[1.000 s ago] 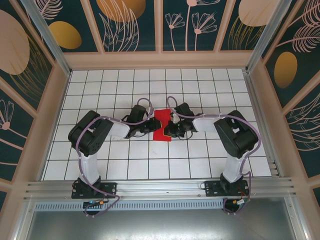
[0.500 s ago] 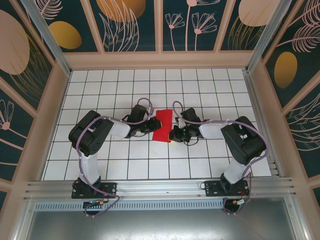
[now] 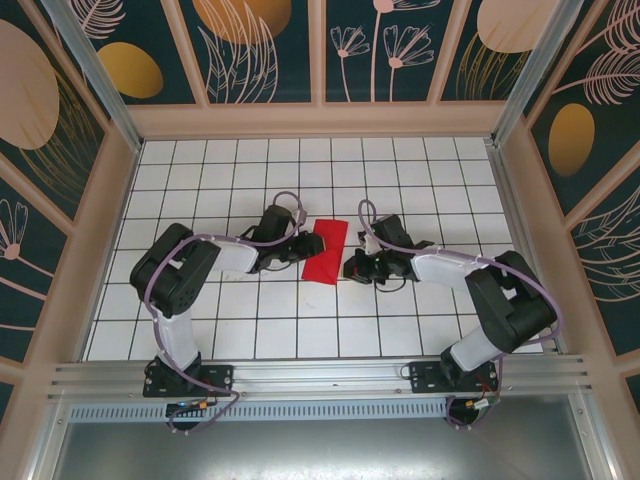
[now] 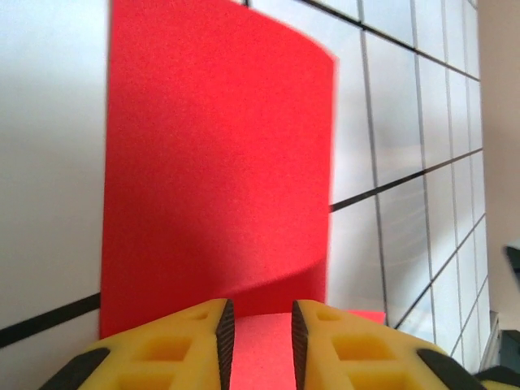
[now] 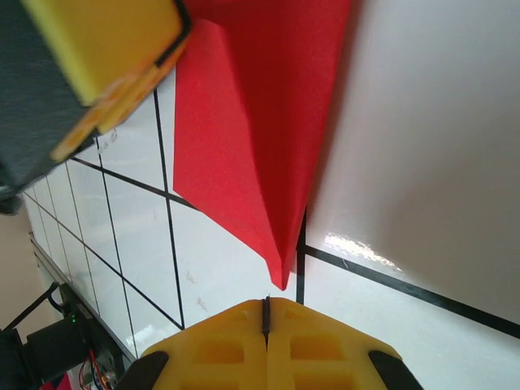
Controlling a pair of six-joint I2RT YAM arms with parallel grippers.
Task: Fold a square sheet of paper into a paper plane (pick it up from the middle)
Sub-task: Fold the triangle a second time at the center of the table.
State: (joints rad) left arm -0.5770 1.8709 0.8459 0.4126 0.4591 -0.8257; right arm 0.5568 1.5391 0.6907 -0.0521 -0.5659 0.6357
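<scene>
since the earlier frame the right hand (image 3: 352,268) had drawn back to the right, off the red sheet of paper (image 3: 326,250); the left hand (image 3: 304,250) had kept its place at the sheet's left edge while its fingers parted a little; the sheet's far end had swung slightly to the right. top view: the sheet, already folded to a narrow layered strip, lay near the middle of the bench (image 3: 400,180) between the two hands; its long axis ran away from the arm bases, tilted rightward at the far end. left wrist view: the left hand (image 4: 258,341) stood with a narrow gap between its fingers (image 4: 191,333); the sheet (image 4: 219,162) showed red in that gap and stretched straight ahead; the gap looked too wide for a grip on thin paper, so the sheet was judged released. right wrist view: the right hand (image 5: 266,313) was pressed together on nothing; the pointed near corner of the sheet (image 5: 260,122) aimed at it, just short of the fingertips. judgement: the left hand was the nearer, at the long left edge; the next fold would likely be worked across the strip from that side.
</scene>
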